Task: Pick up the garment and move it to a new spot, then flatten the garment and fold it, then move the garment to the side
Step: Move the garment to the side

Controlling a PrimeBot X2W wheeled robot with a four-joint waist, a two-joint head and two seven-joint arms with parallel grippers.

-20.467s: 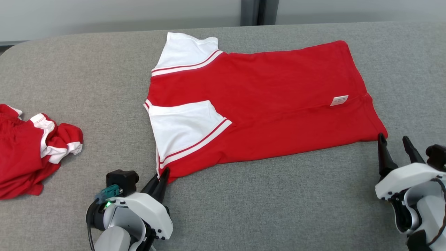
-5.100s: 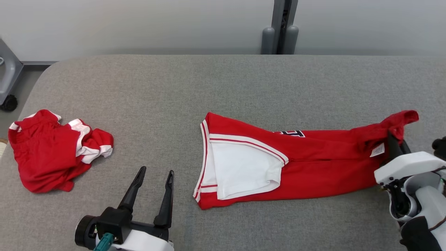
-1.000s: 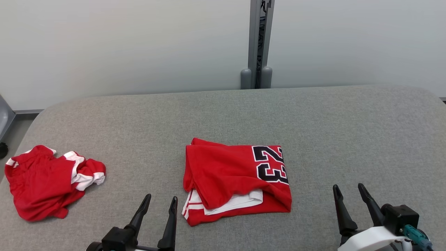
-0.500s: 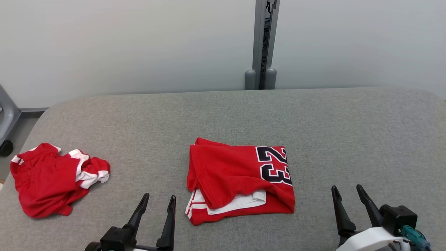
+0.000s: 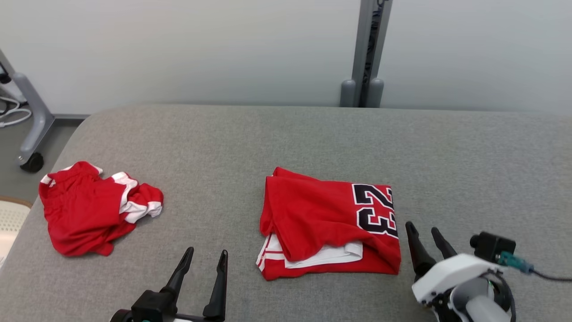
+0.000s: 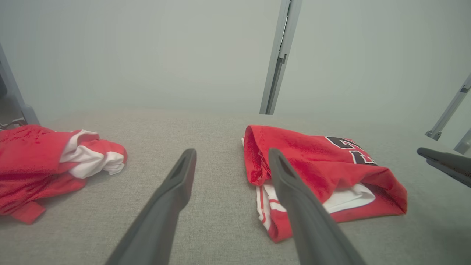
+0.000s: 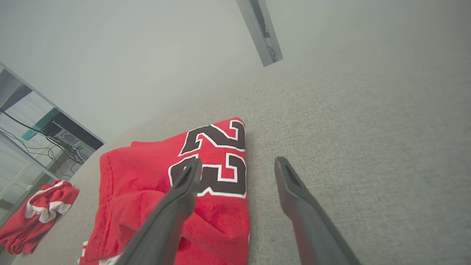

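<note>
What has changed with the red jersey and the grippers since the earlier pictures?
The jersey, first spread flat, was folded lengthwise, then across into a stack with 23 on top. The right gripper, which held its hem end, let go and has moved close to its right edge, open. In the last seconds the left gripper stayed open beside it; the crumpled red garment has not moved.

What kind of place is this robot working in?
Probably a robot test lab: a grey fabric-covered table against a plain pale wall, a grey wheeled metal stand beside it, and cabled electronics.
</note>
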